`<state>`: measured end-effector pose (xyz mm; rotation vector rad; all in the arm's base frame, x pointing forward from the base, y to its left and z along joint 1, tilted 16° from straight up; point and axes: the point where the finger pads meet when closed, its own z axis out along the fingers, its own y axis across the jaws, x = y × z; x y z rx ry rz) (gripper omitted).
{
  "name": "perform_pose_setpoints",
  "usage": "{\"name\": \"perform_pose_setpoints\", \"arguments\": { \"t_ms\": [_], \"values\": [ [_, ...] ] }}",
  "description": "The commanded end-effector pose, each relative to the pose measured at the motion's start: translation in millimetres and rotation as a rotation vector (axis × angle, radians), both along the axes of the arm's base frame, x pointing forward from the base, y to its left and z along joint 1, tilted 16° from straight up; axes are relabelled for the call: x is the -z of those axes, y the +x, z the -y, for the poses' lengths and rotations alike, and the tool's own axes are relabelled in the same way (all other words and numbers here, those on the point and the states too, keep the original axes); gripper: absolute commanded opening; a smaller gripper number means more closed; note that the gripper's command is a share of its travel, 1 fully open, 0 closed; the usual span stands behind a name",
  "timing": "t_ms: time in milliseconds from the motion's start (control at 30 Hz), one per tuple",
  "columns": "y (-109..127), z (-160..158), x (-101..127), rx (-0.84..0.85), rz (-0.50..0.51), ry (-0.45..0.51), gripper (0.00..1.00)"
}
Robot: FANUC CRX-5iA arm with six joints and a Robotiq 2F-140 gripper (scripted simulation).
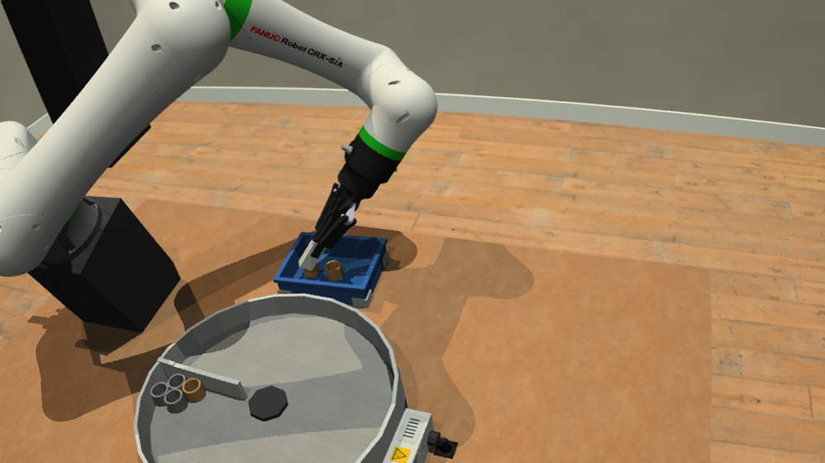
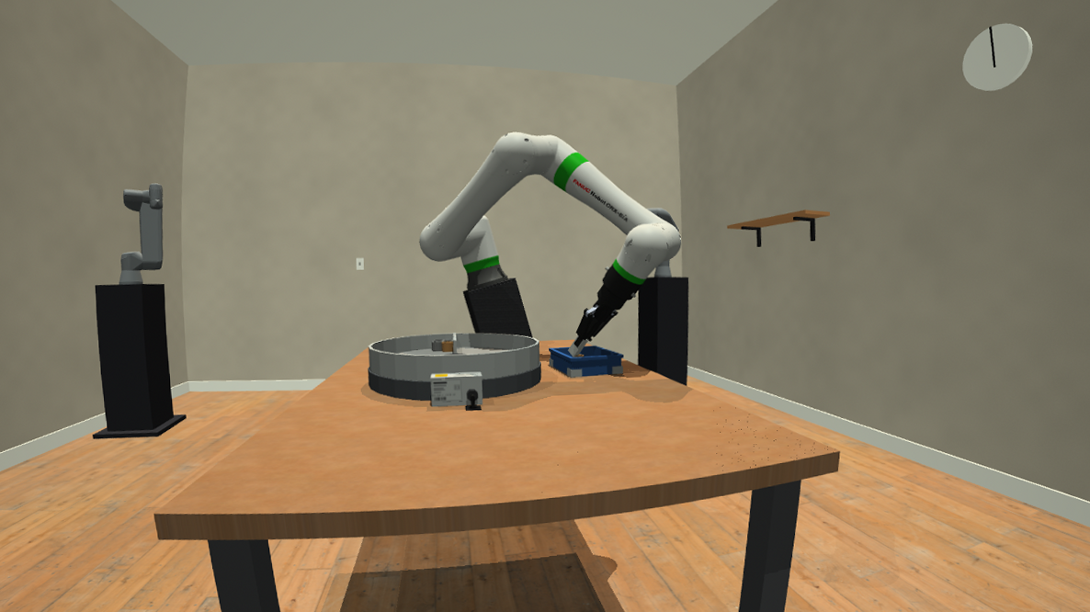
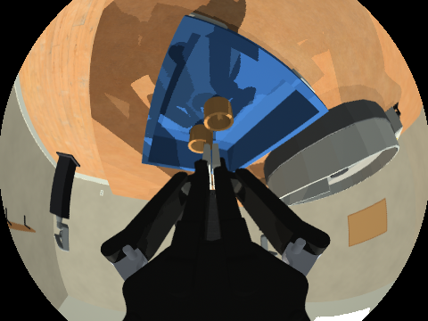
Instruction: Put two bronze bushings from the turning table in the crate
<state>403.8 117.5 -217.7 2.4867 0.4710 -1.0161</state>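
Note:
My gripper [image 1: 310, 262] [image 2: 578, 350] [image 3: 211, 152] reaches down into the blue crate [image 1: 328, 285] [image 2: 596, 366] [image 3: 267, 89]. It is shut on the wall of a bronze bushing [image 1: 310, 272] [image 3: 196, 138], low inside the crate. A second bronze bushing [image 1: 333, 270] [image 3: 218, 113] stands upright on the crate floor just beside it. On the grey turning table [image 1: 339, 309] [image 2: 453, 361] [image 3: 330, 147], one bronze bushing [image 1: 193, 390] [image 2: 448, 343] and three grey bushings [image 1: 171, 394] sit together at the left.
A grey divider bar [image 1: 208, 380] runs from the table's rim beside the bushings; a black hub [image 1: 268, 402] sits at its centre. A control box [image 1: 407, 448] [image 2: 456, 388] is fixed to the table's front. My black pedestal [image 1: 108, 273] stands behind the turning table.

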Motion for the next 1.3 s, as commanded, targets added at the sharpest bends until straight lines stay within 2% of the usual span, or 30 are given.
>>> {"name": "perform_pose_setpoints", "arguments": {
  "t_ms": [0,700,733,1267],
  "values": [
    [0.2,-0.1,-0.1,0.0,0.0,0.0,0.0],
    [0.2,-0.1,-0.1,0.0,0.0,0.0,0.0],
    [0.2,-0.1,-0.1,0.0,0.0,0.0,0.07],
    [0.2,-0.1,-0.1,0.0,0.0,0.0,0.07]
  ]
}}
